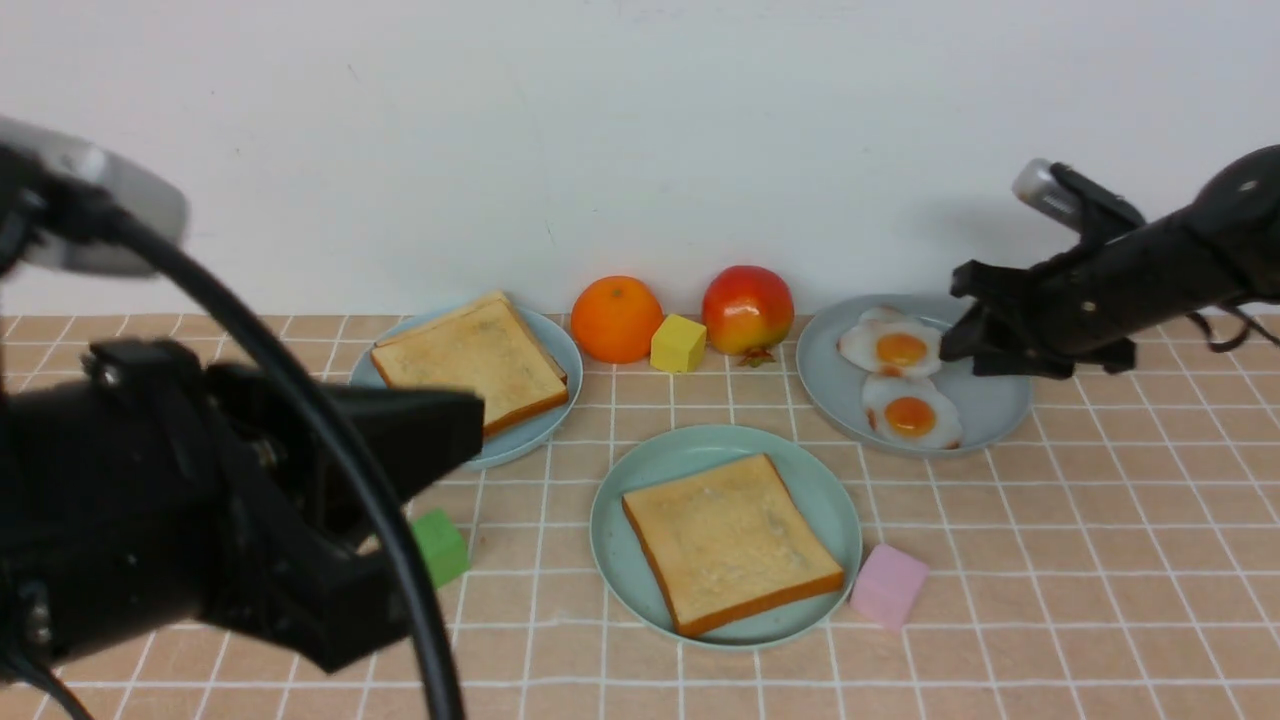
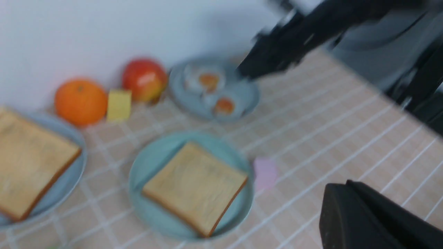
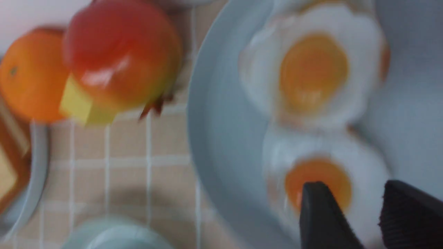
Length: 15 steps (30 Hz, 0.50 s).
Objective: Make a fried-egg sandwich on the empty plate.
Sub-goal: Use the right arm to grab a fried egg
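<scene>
The round mint-green plate (image 1: 640, 480) sits in the middle of the table with one golden toast slice (image 1: 730, 540) lying flat on it. More toast (image 1: 470, 365) rests on the light-blue plate (image 1: 565, 350) at the back left. Two fried eggs (image 1: 895, 348) (image 1: 910, 412) lie on the blue-grey plate (image 1: 985, 405) at the back right. My right gripper (image 1: 955, 315) hovers over that plate's right side. In the right wrist view this gripper (image 3: 353, 188) stands open just above the nearer egg (image 3: 322, 173), holding nothing. My left gripper (image 1: 470, 425) is raised at the left, shut and empty (image 2: 328, 193).
An orange (image 1: 616, 318), a yellow cube (image 1: 678, 343) and a red-yellow fruit (image 1: 748, 310) line the back wall between the two rear plates. A green cube (image 1: 440, 545) lies left of the mint plate and a pink cube (image 1: 888, 585) right of it.
</scene>
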{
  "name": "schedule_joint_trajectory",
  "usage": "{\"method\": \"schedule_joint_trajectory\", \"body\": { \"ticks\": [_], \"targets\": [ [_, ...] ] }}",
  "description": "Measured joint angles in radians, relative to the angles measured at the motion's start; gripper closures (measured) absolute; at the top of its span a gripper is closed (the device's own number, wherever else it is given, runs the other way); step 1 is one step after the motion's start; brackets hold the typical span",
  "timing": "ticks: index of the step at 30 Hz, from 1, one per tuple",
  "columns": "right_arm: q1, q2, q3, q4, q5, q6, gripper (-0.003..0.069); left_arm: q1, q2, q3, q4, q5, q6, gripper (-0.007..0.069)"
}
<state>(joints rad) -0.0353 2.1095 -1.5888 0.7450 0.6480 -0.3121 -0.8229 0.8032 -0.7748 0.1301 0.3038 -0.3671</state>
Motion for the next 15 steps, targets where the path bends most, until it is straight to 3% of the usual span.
{"method": "schedule_joint_trajectory", "body": {
  "ticks": [5, 15],
  "targets": [
    [-0.002, 0.116, -0.123, 0.001, -0.012, 0.026, 0.0279, 0.0, 0.0, 0.003, -0.02, -0.022, -0.002, 0.0638],
    [-0.002, 0.212, -0.212, 0.036, -0.041, 0.056, 0.0262, 0.0, 0.0, 0.003, -0.064, -0.024, -0.005, 0.0638]
  ]
}}
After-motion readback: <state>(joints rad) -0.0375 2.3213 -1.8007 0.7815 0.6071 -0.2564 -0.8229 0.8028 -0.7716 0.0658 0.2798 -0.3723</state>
